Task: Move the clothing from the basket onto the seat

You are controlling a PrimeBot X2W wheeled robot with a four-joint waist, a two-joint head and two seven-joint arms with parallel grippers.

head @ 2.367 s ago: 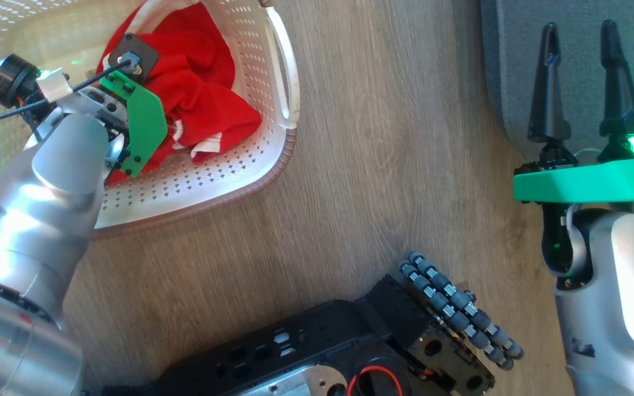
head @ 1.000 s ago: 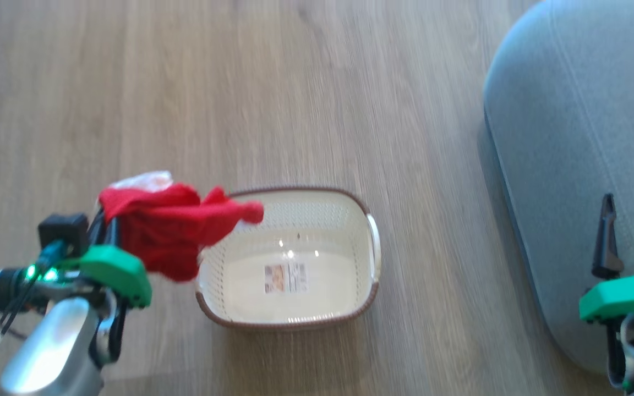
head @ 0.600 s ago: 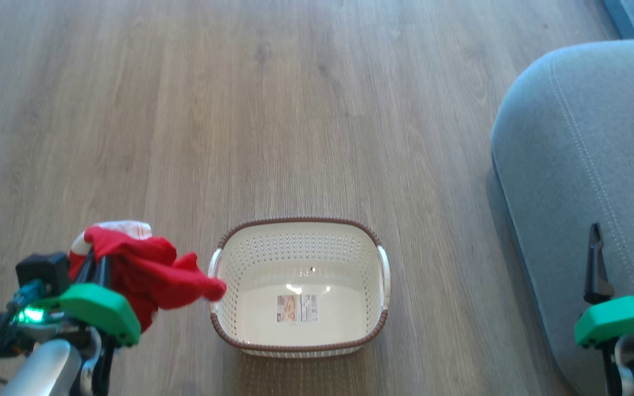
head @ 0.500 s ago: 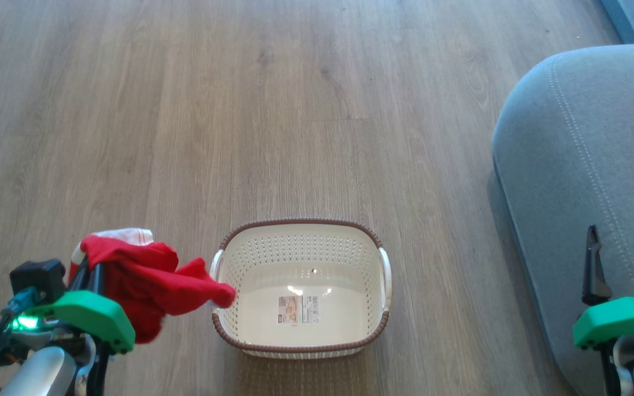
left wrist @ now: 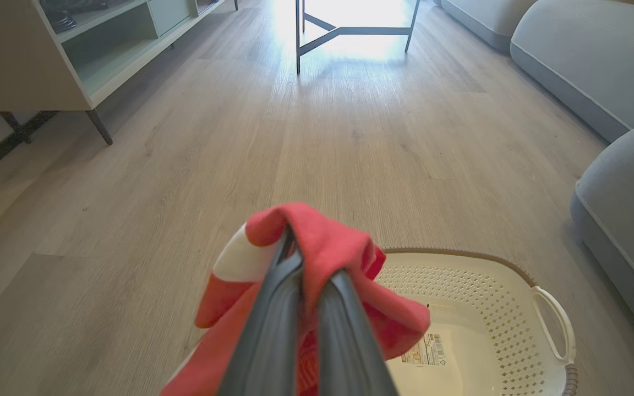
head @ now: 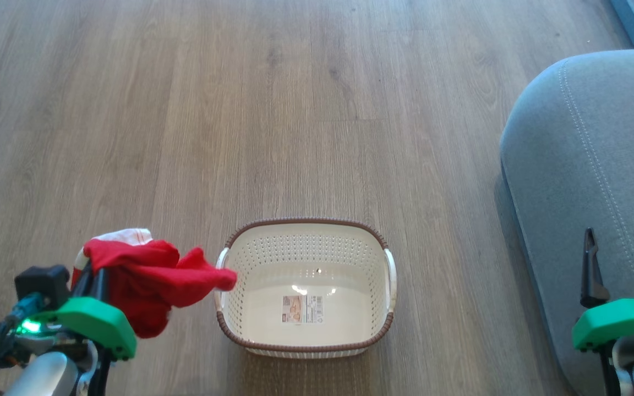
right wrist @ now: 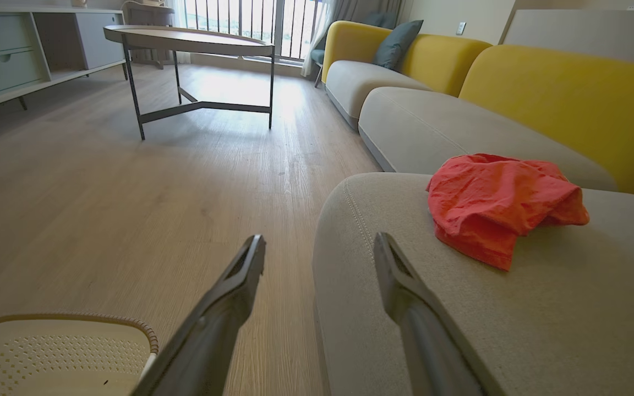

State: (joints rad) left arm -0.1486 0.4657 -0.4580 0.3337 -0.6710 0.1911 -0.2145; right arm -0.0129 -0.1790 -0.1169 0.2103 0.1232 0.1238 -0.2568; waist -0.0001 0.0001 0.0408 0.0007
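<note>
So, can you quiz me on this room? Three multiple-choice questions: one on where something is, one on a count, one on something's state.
1. Where does the loose red garment lie? A on a shelf; B on the floor; C on the grey seat.
2. How many red garments are in sight? A one; B two; C four.
3. The left tool is: A shut on red clothing; B wide open, empty; C resting on a table.
Answers: 1 C, it lies crumpled on that seat. 2 B, one on the seat, one held. 3 A, its fingers pinch the fabric by the basket.
</note>
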